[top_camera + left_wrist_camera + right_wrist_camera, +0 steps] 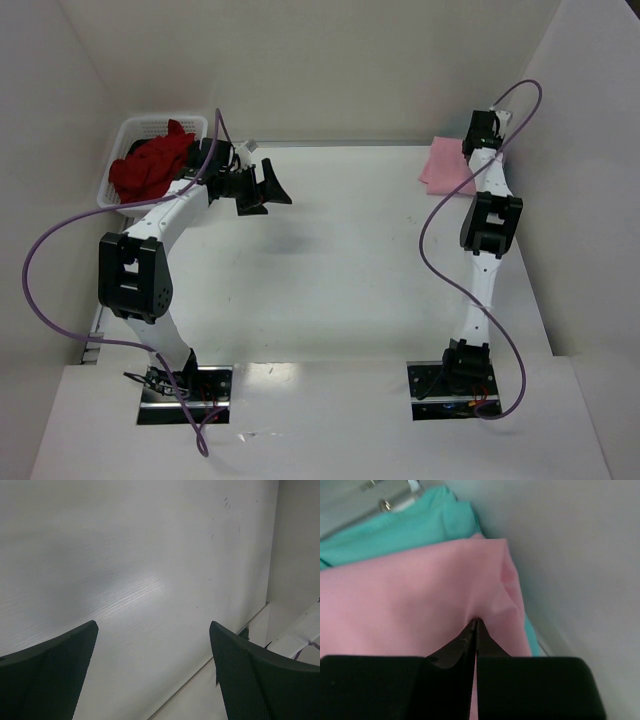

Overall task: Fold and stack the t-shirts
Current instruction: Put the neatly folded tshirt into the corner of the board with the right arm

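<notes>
Pinches a pucker of the limp, light pink t-shirt (410, 600) in the clenched right gripper (475, 622), atop the teal t-shirt (395, 527) at the desk's far right corner. Holds the left gripper (152, 627) gaping and empty. Probably better taken at a hem, since soft cotton sags.

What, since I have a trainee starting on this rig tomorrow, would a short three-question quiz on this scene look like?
1. True or false: the left hand is open and empty.
2. Fill in: the dark red t-shirts lie heaped in the white ____.
3. What is the right hand shut on?
A. the pink t-shirt
B. a dark red t-shirt
C. nothing

Key:
1. True.
2. Basket, at the table's far left corner.
3. A. The fabric puckers where the fingertips pinch it.
</notes>
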Available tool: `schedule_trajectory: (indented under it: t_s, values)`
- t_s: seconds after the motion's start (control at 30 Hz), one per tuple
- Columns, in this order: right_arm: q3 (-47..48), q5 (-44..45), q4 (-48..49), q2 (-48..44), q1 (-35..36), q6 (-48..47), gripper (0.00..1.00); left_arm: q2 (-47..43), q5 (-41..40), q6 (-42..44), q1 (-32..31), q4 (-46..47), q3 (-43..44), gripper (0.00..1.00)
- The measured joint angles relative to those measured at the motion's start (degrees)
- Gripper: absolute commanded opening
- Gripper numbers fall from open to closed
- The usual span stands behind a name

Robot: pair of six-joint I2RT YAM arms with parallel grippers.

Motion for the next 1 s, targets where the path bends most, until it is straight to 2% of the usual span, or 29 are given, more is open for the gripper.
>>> schedule_trajectory:
  t_s: [0.17, 0.37, 0.53, 0.8, 1.0]
  values:
    - [0.6, 0.8, -0.2, 3.9, -0.2, -0.2, 0.06, 0.0, 0.0, -1.0, 0.0, 0.0, 0.0, 1.00]
    - [4.6, 1.7, -1.3, 4.2, -0.5, -0.2, 0.06, 0.0, 0.0, -1.3, -0.2, 0.0, 0.0, 1.00]
    - [7.7, 1.4, -1.9, 4.2, -0.8, -0.2, 0.16, 0.1, 0.0, -2.4, -1.0, 0.6, 0.0, 1.00]
    - [11.2, 0.4, -1.8, 4.3, -0.8, -0.4, 0.16, 1.2, 0.5, -2.7, -1.9, 1.0, 0.0, 1.00]
    - [15.1, 0.2, -1.7, 7.8, -0.8, -0.4, 0.18, 2.1, 0.4, -2.7, -2.0, 0.6, 1.2, 1.00]
